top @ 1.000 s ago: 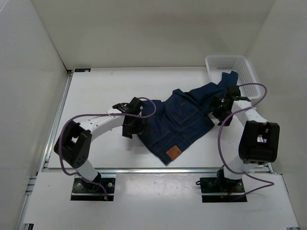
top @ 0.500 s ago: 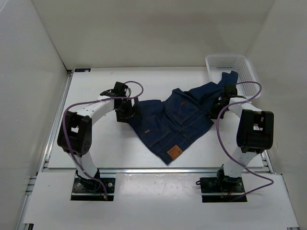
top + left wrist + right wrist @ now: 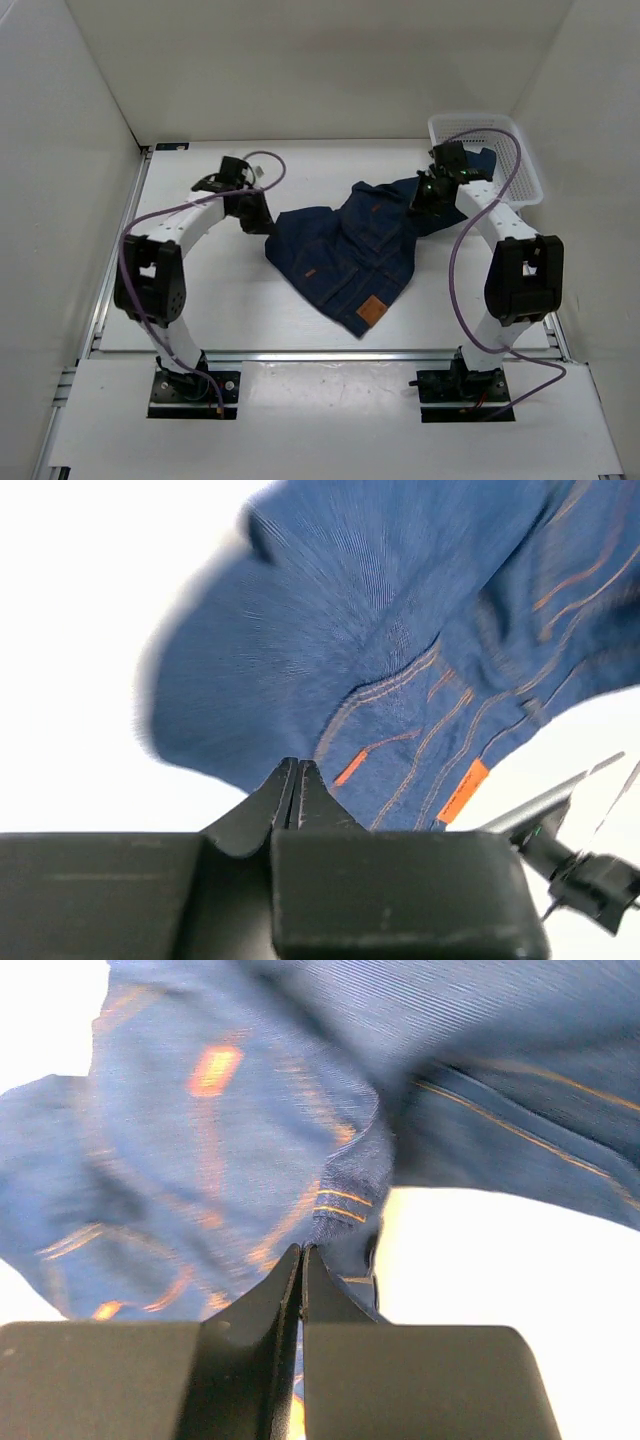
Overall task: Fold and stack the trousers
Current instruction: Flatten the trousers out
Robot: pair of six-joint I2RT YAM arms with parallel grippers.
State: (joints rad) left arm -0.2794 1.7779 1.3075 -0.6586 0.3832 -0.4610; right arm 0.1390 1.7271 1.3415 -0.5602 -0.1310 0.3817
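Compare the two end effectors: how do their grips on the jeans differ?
The left end effector grips the jeans' left edge; the right end effector grips them partway along. Left holds plain cloth beside a pocket; right holds a stitched fold. Both are shut.

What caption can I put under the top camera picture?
The left gripper and right gripper pinch the jeans at the left edge and partway along.

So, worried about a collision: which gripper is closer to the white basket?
The right gripper, just beside the basket; the left gripper is across the trousers from it.
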